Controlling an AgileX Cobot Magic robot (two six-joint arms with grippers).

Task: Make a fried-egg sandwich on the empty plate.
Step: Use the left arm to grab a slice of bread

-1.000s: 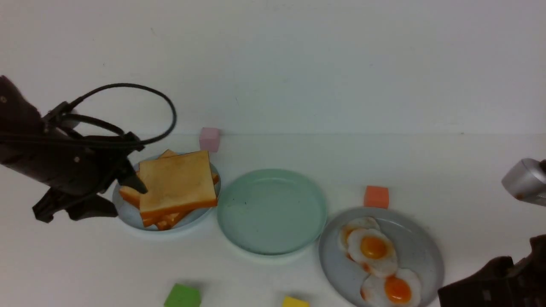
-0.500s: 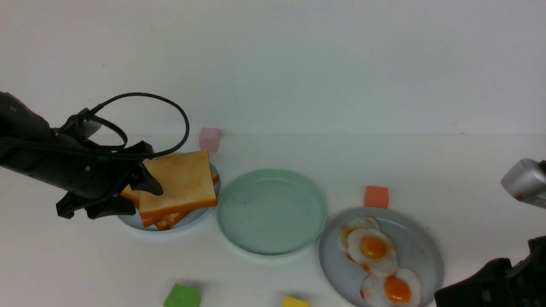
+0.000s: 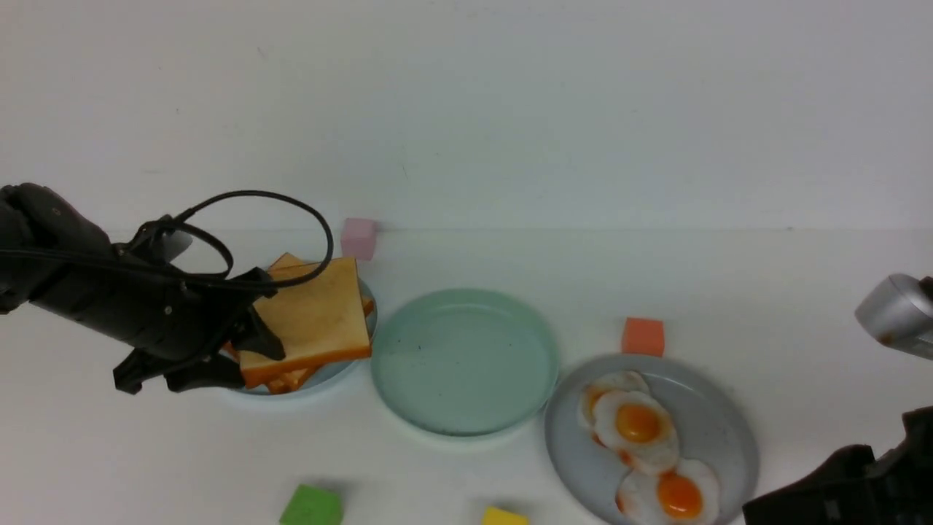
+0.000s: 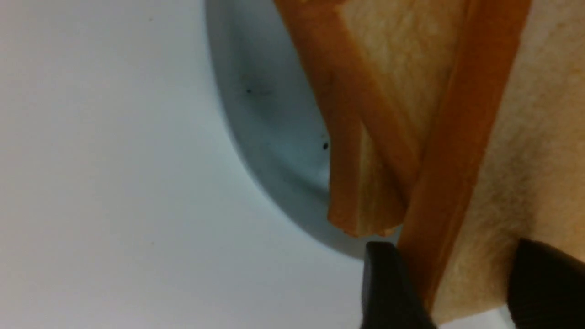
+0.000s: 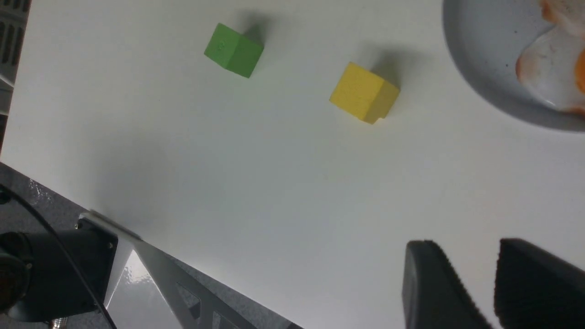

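The mint-green empty plate [image 3: 466, 361] lies bare at the table's middle. To its left, a pile of toast slices [image 3: 313, 313] sits on a pale blue plate [image 3: 332, 375]. My left gripper [image 3: 244, 361] straddles the left edge of the top slice [image 4: 512, 151], one finger under the crust and one over the top face, not yet closed on it. Three fried eggs [image 3: 638, 423] lie on the grey plate [image 3: 718, 419] at the right. My right gripper [image 5: 470, 246] hovers over bare table near that plate, open by a narrow gap with nothing in it. No sandwich is in view.
A pink cube [image 3: 358, 238] stands behind the toast plate and an orange cube [image 3: 643, 336] behind the egg plate. A green cube [image 3: 312, 506] and a yellow cube [image 3: 503, 517] lie near the front edge. The table's front edge shows in the right wrist view.
My left gripper has moved right and down onto the top slice's left edge and its jaws have narrowed around it. The slice has tipped slightly. The right arm has stayed put.
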